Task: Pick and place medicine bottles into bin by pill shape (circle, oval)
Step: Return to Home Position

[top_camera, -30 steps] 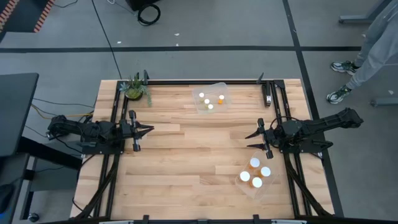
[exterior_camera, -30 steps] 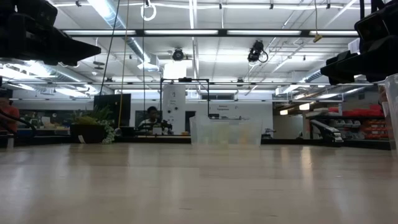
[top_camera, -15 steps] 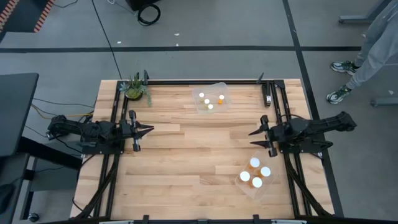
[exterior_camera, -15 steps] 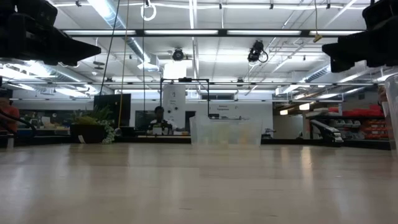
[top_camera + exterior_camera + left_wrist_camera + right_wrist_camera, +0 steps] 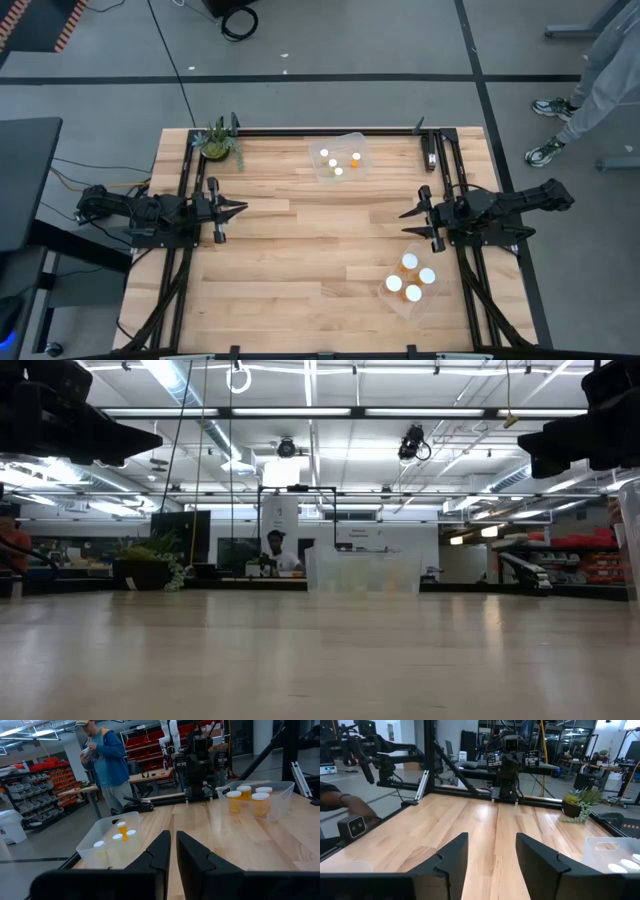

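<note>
Right gripper [image 5: 405,224] hangs over the right side of the table [image 5: 300,290] in the high view, its fingers spread wide with nothing between them. The right wrist view confirms the broad gap, with only bare wood beyond it. Left gripper [image 5: 241,208] sits opposite at the left side, its tips pointing toward the middle. From above its fingers seem merged. The left wrist view shows the fingers [image 5: 160,852] drawn almost together with only a thin slit between them, gripping nothing.

Closest to the right gripper, toward the lower right of the high view, the lower bin [image 5: 407,308] holds four medicine bottles [image 5: 410,262], their wide white caps packed close. The bin lies just below that gripper in the frame and clear of it. Farther off, at the upper middle by the table's far edge, the upper bin [image 5: 352,142] holds four smaller ones, all showing white caps and one also showing orange. It lies well apart from both grippers.

Only the left wrist view shows the orange bodies standing upright under the caps in both bins, and a person [image 5: 105,760] in a blue hooded top beyond the table. The low view shows the arms only as dark shapes in its upper corners. There the upper bin is a pale translucent box at centre, its contents unreadable, with a plant [image 5: 150,570] to its left.
</note>
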Available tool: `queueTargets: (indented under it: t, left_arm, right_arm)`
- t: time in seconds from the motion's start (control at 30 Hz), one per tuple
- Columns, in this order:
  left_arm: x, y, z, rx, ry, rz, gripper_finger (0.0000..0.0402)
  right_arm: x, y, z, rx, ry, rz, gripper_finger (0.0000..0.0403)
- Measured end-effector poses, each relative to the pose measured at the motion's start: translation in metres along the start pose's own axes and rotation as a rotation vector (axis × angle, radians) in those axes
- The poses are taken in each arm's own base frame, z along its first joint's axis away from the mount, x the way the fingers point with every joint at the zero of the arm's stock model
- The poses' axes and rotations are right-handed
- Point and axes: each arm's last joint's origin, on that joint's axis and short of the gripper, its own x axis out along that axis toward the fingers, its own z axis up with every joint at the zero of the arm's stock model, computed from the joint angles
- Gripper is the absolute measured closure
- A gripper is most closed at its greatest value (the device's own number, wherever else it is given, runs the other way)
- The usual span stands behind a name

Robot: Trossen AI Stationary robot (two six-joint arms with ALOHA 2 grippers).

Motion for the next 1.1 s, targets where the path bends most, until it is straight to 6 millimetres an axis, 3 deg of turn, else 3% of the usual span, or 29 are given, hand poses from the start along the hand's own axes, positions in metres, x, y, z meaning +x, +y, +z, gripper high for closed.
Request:
queueTargets:
  t: [1.1]
  left_arm:
    - [0.0000, 0.0000, 0.0000, 0.000, 0.000, 0.000, 0.0371]
  right_arm:
    - [0.0000, 0.0000, -0.0002, 0.000, 0.001, 0.000, 0.0230]
